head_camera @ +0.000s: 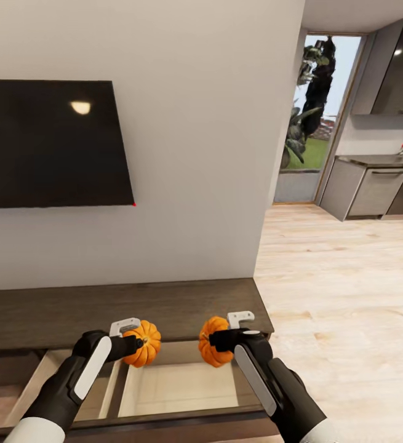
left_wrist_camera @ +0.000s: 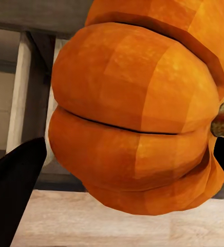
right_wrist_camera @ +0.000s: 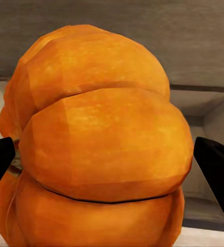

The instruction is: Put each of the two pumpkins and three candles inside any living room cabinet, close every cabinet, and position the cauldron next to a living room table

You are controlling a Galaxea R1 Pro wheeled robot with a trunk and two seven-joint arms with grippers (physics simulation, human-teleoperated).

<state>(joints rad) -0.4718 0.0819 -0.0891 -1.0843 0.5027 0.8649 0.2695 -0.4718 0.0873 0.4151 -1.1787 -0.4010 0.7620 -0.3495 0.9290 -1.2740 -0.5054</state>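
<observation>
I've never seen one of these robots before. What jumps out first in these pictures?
Two bright orange pumpkins, one in the left gripper and one in the right gripper, both held above an open drawer of the low dark-brown cabinet. The left pumpkin and right pumpkin hang side by side. Above, a black TV hangs on the white wall.

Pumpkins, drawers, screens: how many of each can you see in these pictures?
Pumpkins: 2, one in the left gripper at, one in the right gripper at
Open drawers: 2
TVs: 1
Total: 5
</observation>
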